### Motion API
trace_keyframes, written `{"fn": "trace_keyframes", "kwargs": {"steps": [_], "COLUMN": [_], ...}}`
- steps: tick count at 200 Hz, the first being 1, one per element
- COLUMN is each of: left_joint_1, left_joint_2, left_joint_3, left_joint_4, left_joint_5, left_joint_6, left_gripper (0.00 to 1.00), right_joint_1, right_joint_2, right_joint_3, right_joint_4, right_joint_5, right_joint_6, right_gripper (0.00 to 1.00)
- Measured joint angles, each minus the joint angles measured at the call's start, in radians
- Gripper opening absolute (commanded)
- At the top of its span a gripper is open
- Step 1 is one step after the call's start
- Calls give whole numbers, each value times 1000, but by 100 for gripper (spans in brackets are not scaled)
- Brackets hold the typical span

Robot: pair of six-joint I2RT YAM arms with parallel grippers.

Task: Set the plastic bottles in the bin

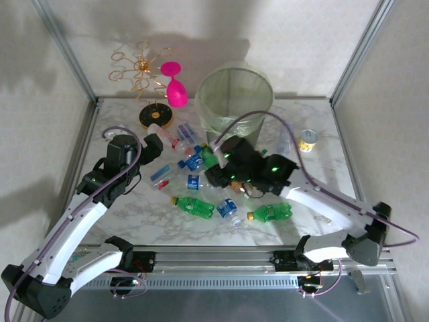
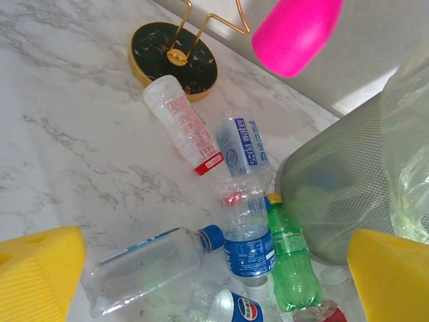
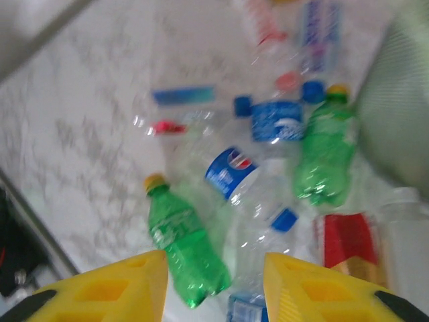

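Observation:
Several plastic bottles [image 1: 194, 181] lie in a heap on the marble table in front of the bin [image 1: 234, 94]. Two green ones [image 1: 194, 206] [image 1: 271, 213] lie nearest the front. My left gripper [image 1: 155, 144] hangs open at the heap's left side. Its yellow fingers [image 2: 37, 272] stand wide apart above a clear blue-capped bottle [image 2: 147, 265], a blue-labelled one [image 2: 248, 235] and a green one [image 2: 291, 258] beside the bin [image 2: 335, 194]. My right gripper [image 1: 216, 176] hovers over the heap's middle. In its blurred wrist view the right gripper [image 3: 216, 288] is open above a green bottle [image 3: 177, 235] and a clear one [image 3: 258, 221], gripping nothing.
A pink goblet [image 1: 175, 87] hangs on a gold wire stand with a black round base [image 1: 155, 115] at the back left. A short can with a yellow label [image 1: 308, 140] stands at the right. Metal frame posts edge the table. A loose white cap [image 2: 333, 274] lies by the bin.

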Motion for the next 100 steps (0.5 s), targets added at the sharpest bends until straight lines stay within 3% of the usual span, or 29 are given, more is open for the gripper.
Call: {"fn": "trace_keyframes", "kwargs": {"steps": [38, 100], "left_joint_1": [0, 0], "left_joint_2": [-59, -140], "left_joint_3": [-2, -2], "left_joint_4": [0, -1], "left_joint_5": [-9, -11], "left_joint_6": [-3, 17], "left_gripper": [100, 100], "right_joint_1": [154, 167], "right_joint_2": [254, 452], "right_joint_3": [16, 73], "right_joint_4": [-20, -23], "right_joint_5": [23, 50], "right_joint_6": [-45, -116], "right_gripper": [52, 66]}}
